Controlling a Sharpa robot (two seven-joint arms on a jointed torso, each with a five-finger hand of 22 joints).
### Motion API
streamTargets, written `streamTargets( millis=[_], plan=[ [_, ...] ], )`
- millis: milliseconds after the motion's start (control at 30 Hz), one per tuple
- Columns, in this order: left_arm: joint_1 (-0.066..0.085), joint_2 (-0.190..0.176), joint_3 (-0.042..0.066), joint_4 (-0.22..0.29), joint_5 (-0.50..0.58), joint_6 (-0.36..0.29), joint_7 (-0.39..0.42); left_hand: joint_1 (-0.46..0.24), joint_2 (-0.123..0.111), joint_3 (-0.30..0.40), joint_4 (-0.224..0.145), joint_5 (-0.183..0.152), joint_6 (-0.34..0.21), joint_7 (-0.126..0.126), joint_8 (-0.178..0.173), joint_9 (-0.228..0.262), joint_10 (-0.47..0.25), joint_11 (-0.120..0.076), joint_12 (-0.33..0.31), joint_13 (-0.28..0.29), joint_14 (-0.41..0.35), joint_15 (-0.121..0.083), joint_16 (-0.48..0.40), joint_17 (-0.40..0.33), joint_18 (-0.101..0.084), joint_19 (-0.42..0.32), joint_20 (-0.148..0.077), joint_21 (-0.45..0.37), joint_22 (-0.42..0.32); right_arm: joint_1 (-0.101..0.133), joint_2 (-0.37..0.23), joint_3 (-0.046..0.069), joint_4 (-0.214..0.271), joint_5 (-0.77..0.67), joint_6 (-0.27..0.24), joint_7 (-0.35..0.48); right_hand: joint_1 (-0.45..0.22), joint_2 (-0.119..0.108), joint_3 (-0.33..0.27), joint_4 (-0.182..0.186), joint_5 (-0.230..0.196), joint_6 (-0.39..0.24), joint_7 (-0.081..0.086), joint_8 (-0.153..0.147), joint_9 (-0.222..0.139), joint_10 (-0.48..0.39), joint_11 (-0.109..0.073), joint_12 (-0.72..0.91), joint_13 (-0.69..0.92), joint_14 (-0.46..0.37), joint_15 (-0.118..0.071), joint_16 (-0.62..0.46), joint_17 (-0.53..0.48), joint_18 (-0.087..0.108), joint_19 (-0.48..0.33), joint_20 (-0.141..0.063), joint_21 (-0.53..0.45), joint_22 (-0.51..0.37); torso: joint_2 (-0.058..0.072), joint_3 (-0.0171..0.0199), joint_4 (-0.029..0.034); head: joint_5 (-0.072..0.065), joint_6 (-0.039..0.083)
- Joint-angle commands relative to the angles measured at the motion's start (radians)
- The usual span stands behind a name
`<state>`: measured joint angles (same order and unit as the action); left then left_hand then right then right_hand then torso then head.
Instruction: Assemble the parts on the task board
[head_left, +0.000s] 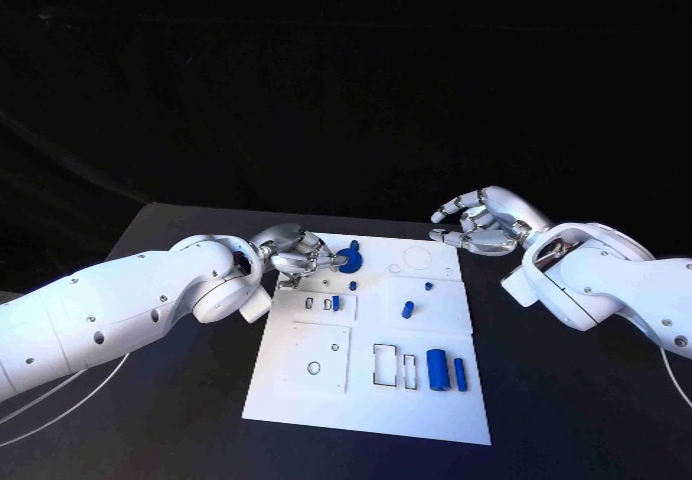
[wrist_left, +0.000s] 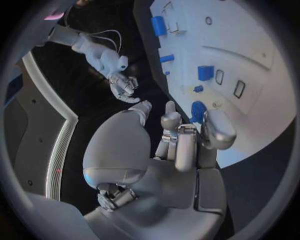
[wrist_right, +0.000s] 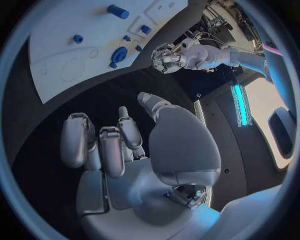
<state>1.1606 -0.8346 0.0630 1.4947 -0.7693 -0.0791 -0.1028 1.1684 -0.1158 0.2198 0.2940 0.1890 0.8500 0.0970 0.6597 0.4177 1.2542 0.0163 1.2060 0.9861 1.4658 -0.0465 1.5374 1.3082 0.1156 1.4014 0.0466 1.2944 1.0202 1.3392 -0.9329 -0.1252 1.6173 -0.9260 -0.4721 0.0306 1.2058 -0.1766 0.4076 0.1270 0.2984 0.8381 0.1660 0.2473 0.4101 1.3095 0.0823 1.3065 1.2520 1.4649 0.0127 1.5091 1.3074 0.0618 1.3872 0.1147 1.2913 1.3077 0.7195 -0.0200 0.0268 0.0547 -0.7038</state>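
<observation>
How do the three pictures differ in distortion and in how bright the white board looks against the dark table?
Head view: straight edges stay straight; the task board is bright and evenly lit on the black table. Left wrist view: fisheye, the board's edge bends, and the left hand looms large. Right wrist view: also a curved circle; the right hand looks grey-blue, the board paler and bowed.

Right hand (wrist_right: 134, 150) empty, fingers apart, over the dark surface (wrist_right: 75, 100). White task board (wrist_right: 69, 45) beyond the fingers, carrying blue parts (wrist_right: 119, 54). Left hand (wrist_right: 165, 57) at the board's edge, close to the round blue part.
</observation>
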Motion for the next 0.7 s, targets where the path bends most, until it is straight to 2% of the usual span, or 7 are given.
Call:
streamTargets(
  millis=[33,133,233,333,400,500,700],
  plan=[
    [0.015,0.027,0.000,-0.013,-0.210,0.128,-0.222,-0.027,0.001,-0.020,0.000,-0.003,-0.002,-0.012,0.038,0.027,0.026,-0.006,0.040,0.049,0.087,-0.008,0.006,0.195,-0.022,0.003,-0.007,0.021,0.030,0.001,-0.007,0.000,-0.004,0.029,0.034,0.020,0.007,-0.002,0.007,0.000,0.008,0.002,0.002,0.002,0.000,-0.009,0.000,-0.004,-0.002,0.062,-0.005,-0.006,0.081,0.015,-0.006,-0.001,-0.006,0.021,-0.006,0.0079,-0.0005,0.004,-0.007],
    [0.023,0.052,0.000,-0.023,-0.248,0.154,-0.283,-0.047,0.004,-0.036,0.002,-0.015,-0.004,-0.020,0.072,0.054,0.040,-0.014,0.063,0.076,0.089,-0.014,0.009,0.202,-0.024,0.005,-0.012,0.035,0.049,0.002,-0.012,0.000,-0.007,0.030,0.036,0.018,0.007,-0.003,0.007,0.000,0.010,0.000,0.002,0.002,-0.001,-0.009,0.000,-0.004,-0.003,0.061,-0.005,-0.007,0.080,0.015,-0.006,-0.001,-0.006,0.021,-0.005,0.0107,-0.0012,0.006,-0.011],
    [0.035,0.079,0.000,-0.037,-0.287,0.182,-0.329,-0.084,0.013,-0.070,0.001,-0.089,-0.012,-0.029,0.112,0.090,0.048,-0.021,0.079,0.094,0.090,-0.020,0.011,0.206,-0.026,0.005,-0.018,0.048,0.067,0.002,-0.017,0.000,-0.010,0.026,0.039,0.021,0.006,-0.005,0.006,0.001,0.013,-0.003,0.002,0.001,-0.002,-0.011,0.000,-0.006,-0.005,0.061,-0.005,-0.008,0.077,0.015,-0.007,-0.001,-0.010,0.018,-0.004,0.0129,-0.0026,0.006,-0.014],
    [0.050,0.102,-0.003,-0.053,-0.326,0.223,-0.362,-0.095,0.028,-0.089,0.002,-0.113,-0.024,-0.031,0.130,0.111,0.047,-0.023,0.082,0.095,0.090,-0.023,0.010,0.204,-0.027,0.004,-0.020,0.053,0.074,0.002,-0.022,0.000,-0.011,0.011,0.039,0.021,0.006,-0.005,0.006,0.003,0.018,-0.007,0.003,0.000,-0.003,-0.016,0.001,-0.011,-0.012,0.060,-0.005,-0.010,0.073,0.016,-0.009,-0.001,-0.014,0.016,-0.004,0.0128,-0.0048,0.009,-0.016],
    [0.061,0.114,-0.007,-0.061,-0.347,0.241,-0.375,-0.100,0.037,-0.095,0.002,-0.118,-0.026,-0.032,0.136,0.118,0.047,-0.024,0.083,0.095,0.090,-0.023,0.010,0.204,-0.027,0.003,-0.021,0.054,0.076,0.002,-0.025,0.000,-0.011,0.006,0.038,0.021,0.005,-0.006,0.006,0.003,0.018,-0.008,0.003,0.000,-0.003,-0.015,0.001,-0.011,-0.012,0.060,-0.005,-0.010,0.074,0.016,-0.009,-0.001,-0.014,0.016,-0.005,0.0120,-0.0033,0.007,-0.019],
    [0.074,0.126,-0.011,-0.069,-0.366,0.263,-0.387,-0.101,0.043,-0.097,0.001,-0.118,-0.027,-0.033,0.141,0.122,0.047,-0.024,0.083,0.095,0.090,-0.024,0.010,0.203,-0.027,0.003,-0.021,0.056,0.078,0.002,-0.027,0.000,-0.012,0.001,0.038,0.019,0.004,-0.007,0.005,0.004,0.019,-0.008,0.003,0.000,-0.003,-0.015,0.001,-0.010,-0.011,0.060,-0.004,-0.010,0.074,0.016,-0.009,-0.001,-0.014,0.016,-0.004,0.0146,-0.0052,0.009,-0.020],
    [0.097,0.148,-0.021,-0.086,-0.388,0.325,-0.406,-0.103,0.053,-0.101,0.002,-0.117,-0.028,-0.034,0.147,0.130,0.045,-0.025,0.083,0.093,0.090,-0.025,0.010,0.205,-0.028,0.004,-0.021,0.060,0.085,0.002,-0.026,-0.001,-0.017,-0.003,0.037,0.015,0.003,-0.007,0.005,0.006,0.023,-0.008,0.003,0.001,-0.003,-0.015,0.001,-0.011,-0.012,0.060,-0.004,-0.011,0.073,0.016,-0.010,-0.001,-0.016,0.015,-0.003,0.0127,-0.0014,0.006,-0.027]
  ],
)
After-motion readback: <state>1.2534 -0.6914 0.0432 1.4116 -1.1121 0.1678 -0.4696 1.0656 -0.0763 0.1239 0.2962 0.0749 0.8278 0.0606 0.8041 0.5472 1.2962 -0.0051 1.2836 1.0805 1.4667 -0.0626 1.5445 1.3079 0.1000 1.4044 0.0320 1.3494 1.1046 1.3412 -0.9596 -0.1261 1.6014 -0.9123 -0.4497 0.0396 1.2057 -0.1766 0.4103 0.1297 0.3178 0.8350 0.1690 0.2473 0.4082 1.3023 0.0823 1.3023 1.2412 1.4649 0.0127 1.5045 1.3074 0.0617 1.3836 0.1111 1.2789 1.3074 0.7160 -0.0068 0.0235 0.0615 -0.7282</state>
